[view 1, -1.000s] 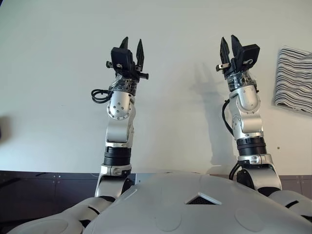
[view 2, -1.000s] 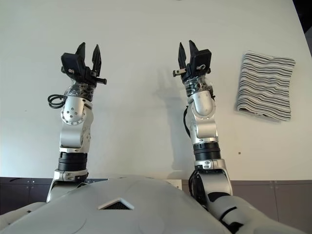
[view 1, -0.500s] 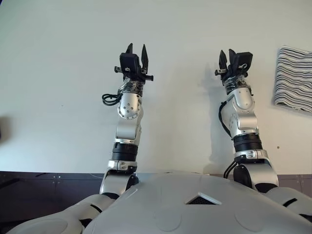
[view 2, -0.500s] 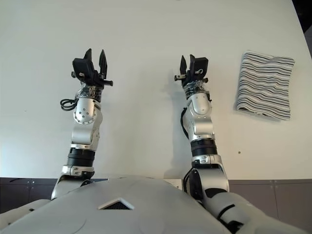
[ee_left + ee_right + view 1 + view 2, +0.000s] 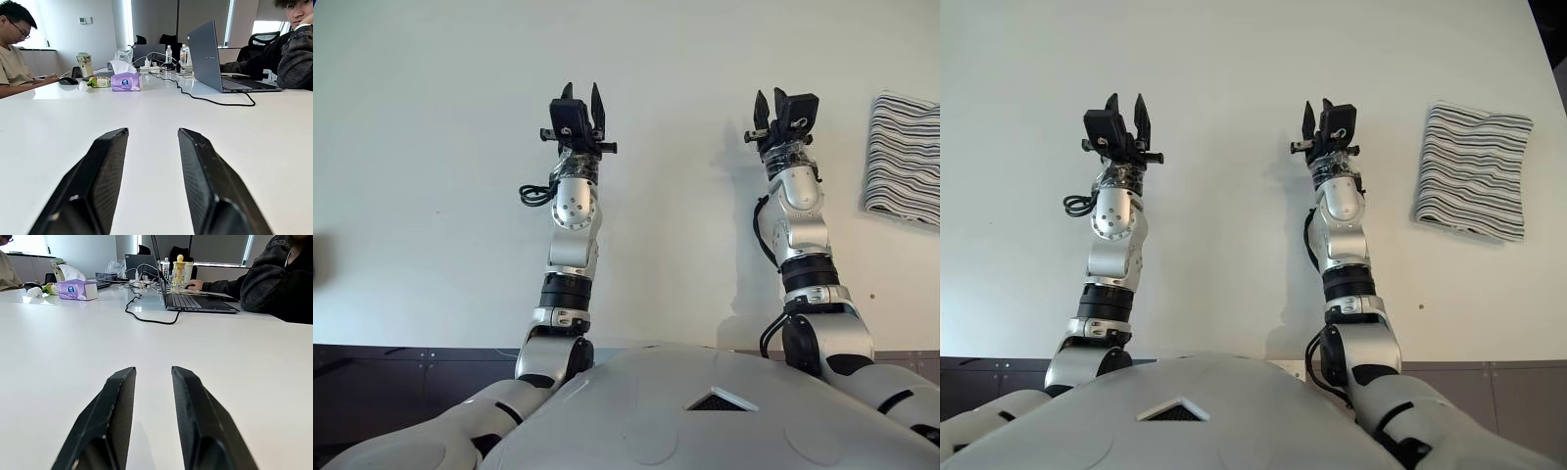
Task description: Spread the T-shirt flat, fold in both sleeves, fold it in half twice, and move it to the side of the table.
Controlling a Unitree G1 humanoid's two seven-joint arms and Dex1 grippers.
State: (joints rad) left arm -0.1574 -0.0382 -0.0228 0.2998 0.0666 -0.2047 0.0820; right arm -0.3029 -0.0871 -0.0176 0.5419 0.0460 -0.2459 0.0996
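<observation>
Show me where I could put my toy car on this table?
The table is bare between the left gripper and the right gripper, and out past the left one. The folded T-shirt takes the right edge. Far across, the laptop and tissue box crowd it.

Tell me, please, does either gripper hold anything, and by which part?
Nothing is held. The left gripper and the right gripper are open and empty above the table; the folded T-shirt lies apart, on the right.

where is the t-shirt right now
In the head views, the folded striped T-shirt lies near the right edge of the table, to the right of the right gripper and not touching it.
</observation>
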